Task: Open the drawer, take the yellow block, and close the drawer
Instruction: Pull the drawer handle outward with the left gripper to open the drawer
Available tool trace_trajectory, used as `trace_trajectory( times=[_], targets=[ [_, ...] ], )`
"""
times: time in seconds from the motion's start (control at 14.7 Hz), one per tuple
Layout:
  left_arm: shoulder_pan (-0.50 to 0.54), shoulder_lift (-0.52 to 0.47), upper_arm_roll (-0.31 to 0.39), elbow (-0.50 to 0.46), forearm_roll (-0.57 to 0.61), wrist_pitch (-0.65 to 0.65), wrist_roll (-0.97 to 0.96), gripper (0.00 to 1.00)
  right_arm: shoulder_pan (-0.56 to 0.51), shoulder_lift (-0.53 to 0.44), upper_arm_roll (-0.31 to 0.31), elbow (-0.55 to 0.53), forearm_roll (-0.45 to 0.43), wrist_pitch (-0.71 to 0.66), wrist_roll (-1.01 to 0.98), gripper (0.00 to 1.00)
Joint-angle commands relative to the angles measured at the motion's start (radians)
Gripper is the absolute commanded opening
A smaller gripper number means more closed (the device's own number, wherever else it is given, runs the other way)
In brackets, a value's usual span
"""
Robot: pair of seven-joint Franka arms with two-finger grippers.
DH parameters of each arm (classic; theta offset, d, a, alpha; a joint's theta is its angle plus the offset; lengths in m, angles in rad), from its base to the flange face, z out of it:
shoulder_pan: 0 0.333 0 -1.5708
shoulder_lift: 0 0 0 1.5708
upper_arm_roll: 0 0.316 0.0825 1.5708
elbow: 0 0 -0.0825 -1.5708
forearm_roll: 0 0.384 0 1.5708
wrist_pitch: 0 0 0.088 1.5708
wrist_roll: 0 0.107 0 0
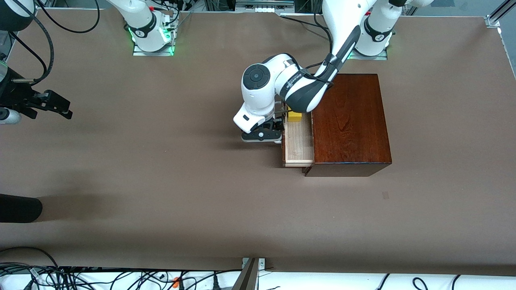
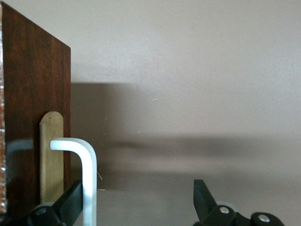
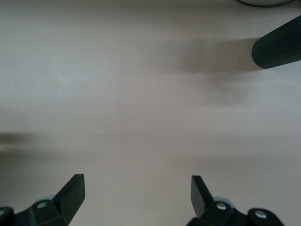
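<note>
The drawer [image 1: 299, 141] of the dark reddish-brown wooden box [image 1: 350, 121] stands partly pulled out toward the right arm's end, and its pale interior shows. The yellow block [image 1: 294, 117] lies in the drawer, at the end farther from the front camera. My left gripper [image 1: 279, 129] is open at the drawer front. In the left wrist view [image 2: 138, 197] the white bar handle [image 2: 89, 179] stands between the jaws, close against one finger, on the brown drawer front [image 2: 28, 103]. My right gripper [image 1: 60, 108] waits open and empty [image 3: 137, 188] at the right arm's end of the table.
A black rounded object [image 1: 20, 207] juts in at the table's edge near the right gripper and also shows in the right wrist view [image 3: 277, 47]. Cables run along the table's near edge [image 1: 121, 278]. The brown table top [image 1: 161, 181] spreads around the box.
</note>
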Motion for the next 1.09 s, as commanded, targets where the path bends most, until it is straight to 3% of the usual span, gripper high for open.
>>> trace_trajectory(
  times=[0.0,0.2,0.61,0.88,1.02],
  targets=[
    [-0.017,0.040,-0.007,0.055,-0.041,0.032,-0.003,1.00,0.000,-0.011,0.003,-0.003,-0.012,-0.009,-0.007,1.00],
    [-0.023,0.026,-0.005,0.067,-0.030,0.013,-0.005,1.00,0.000,-0.011,0.003,-0.003,-0.012,-0.009,-0.007,1.00],
    [-0.026,0.020,-0.009,0.132,-0.028,-0.174,-0.002,1.00,0.000,-0.011,0.003,-0.003,-0.012,-0.009,-0.007,1.00],
    [-0.009,-0.066,-0.004,0.199,-0.030,-0.367,0.015,1.00,0.000,-0.011,0.003,-0.003,-0.012,-0.009,-0.007,1.00],
    [0.034,-0.126,-0.004,0.201,-0.033,-0.453,0.116,1.00,0.000,-0.011,0.003,-0.003,-0.012,-0.003,-0.007,1.00]
  ],
)
